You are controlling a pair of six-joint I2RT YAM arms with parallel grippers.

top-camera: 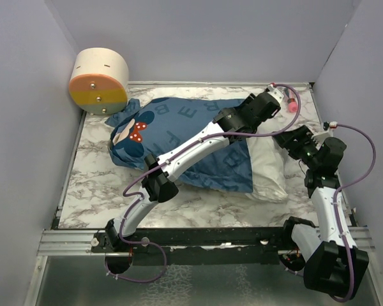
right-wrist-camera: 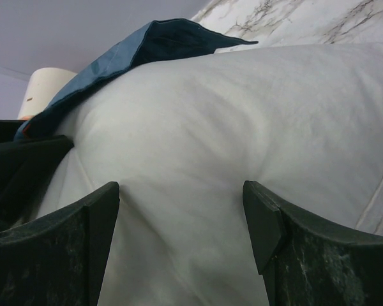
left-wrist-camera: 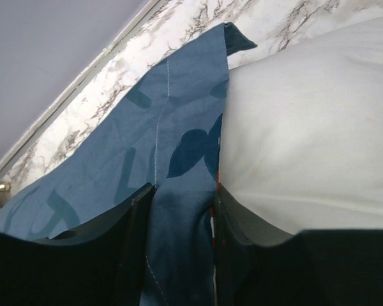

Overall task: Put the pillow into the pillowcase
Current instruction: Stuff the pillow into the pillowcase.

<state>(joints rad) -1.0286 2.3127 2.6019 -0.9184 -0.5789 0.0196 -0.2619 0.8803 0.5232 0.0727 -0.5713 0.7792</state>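
The blue pillowcase with darker letters and a mouse face lies across the marble table and covers most of the white pillow, whose right end sticks out of the opening. My left gripper reaches over the case to its open edge. In the left wrist view it is closing on a bunched fold of the pillowcase, with the pillow bulging just to the right. My right gripper is open at the pillow's exposed end. In the right wrist view it presses into the pillow.
A cream cylinder with an orange and yellow face lies at the back left corner. A small pink object sits at the back right. Pale walls close in the table on three sides, and a metal rail runs along the front.
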